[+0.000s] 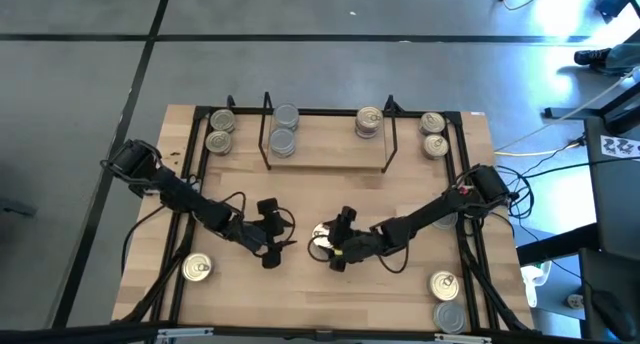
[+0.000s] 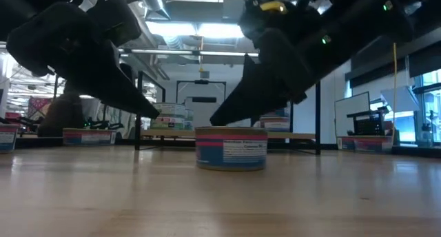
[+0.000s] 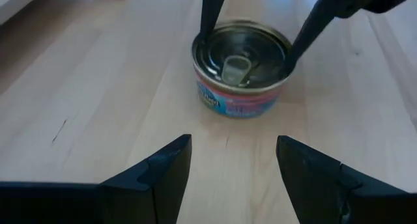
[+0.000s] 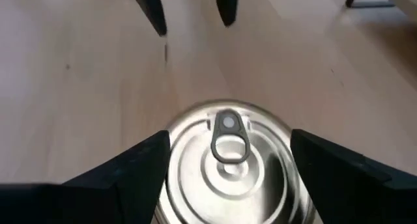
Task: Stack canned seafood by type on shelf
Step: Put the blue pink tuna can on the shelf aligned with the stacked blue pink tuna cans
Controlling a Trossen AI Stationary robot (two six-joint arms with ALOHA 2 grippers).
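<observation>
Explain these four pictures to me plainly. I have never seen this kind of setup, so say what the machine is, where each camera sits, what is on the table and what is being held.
Two dark robot arms work at a wooden table. One camera looks down from above, one sits at tabletop level, and one rides on each wrist. Small flat tins lie around the table, some stacked on the wire shelf at the far edge. The right gripper stands open around a pull-ring tin mid-table, fingers either side, not yet closed on it. The left gripper, also open, sits just beside, facing that tin. Nothing is held.
</observation>
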